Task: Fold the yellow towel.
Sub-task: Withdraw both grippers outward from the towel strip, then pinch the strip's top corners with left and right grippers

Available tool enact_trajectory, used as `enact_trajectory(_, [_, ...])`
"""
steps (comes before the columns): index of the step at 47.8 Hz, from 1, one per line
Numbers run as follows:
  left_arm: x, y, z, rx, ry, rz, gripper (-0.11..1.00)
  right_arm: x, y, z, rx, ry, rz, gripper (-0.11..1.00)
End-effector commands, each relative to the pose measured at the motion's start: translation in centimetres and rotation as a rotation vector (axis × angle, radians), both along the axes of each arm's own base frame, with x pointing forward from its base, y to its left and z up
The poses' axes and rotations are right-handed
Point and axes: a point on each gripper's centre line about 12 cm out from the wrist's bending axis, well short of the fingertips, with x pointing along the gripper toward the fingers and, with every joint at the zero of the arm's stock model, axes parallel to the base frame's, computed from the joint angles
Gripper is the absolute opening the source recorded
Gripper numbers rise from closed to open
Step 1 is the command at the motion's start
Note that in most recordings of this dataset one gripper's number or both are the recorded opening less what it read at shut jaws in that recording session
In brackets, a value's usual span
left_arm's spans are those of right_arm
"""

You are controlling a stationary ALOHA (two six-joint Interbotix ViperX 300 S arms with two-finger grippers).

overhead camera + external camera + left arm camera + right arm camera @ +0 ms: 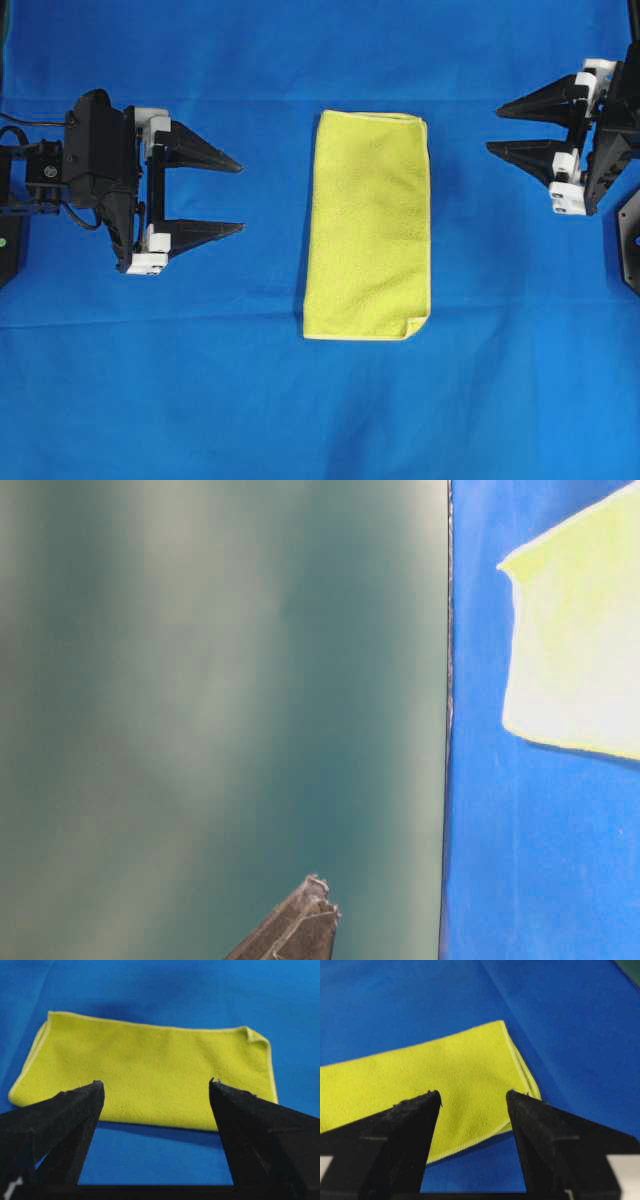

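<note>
Yellow towel (368, 226): folded into a tall rectangle, lying flat on the blue surface (320, 410), between the two end effectors and apart from both, one corner on the right end effector's side turned up. Left end effector (240, 195): fingers spread wide, empty, tips pointing at the towel's long edge just ahead. Right end effector (493, 128): fingers spread wide, empty, facing the towel's opposite edge, about as near.

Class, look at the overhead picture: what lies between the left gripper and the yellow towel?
Nothing but bare blue table cover lies between the left gripper and the yellow towel, as the overhead view shows.
</note>
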Motion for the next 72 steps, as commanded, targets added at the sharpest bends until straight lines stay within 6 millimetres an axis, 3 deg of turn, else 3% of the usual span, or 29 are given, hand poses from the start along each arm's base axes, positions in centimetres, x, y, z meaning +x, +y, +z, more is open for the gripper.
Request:
enact_trajectory(1, [0.4,0.1,1.0,0.004,-0.038,0.003,0.81,0.3,-0.1,0.5,-0.005,-0.019,0.001,0.60])
enact_trajectory(16, [0.8,0.8,1.7,0.007,-0.066,0.025,0.81,0.4,-0.3,1.1,-0.013,-0.042,-0.005,0.60])
enact_trajectory(25, [1.4,4.2,2.0,0.012,-0.081,0.132,0.81,0.8,-1.8,1.5,-0.018,-0.052,-0.061,0.60])
enact_trajectory(33, [3.3,7.0,1.5,0.016,-0.054,0.203,0.81,1.9,-4.1,0.1,0.002,0.024,-0.125,0.60])
enact_trajectory(40, [5.9,9.3,-0.7,0.010,0.022,0.246,0.81,4.0,-5.6,-2.2,0.033,0.128,-0.136,0.60])
enact_trajectory(54, [10.4,12.6,-7.2,-0.013,0.182,0.286,0.81,8.1,-7.9,-7.3,0.094,0.318,-0.125,0.60])
enact_trajectory(63, [11.8,14.2,-10.7,-0.027,0.241,0.311,0.80,8.7,-8.3,-9.8,0.125,0.385,-0.125,0.60])
enact_trajectory(72, [12.5,15.0,-12.4,-0.033,0.264,0.321,0.79,8.5,-8.7,-11.1,0.145,0.417,-0.138,0.60])
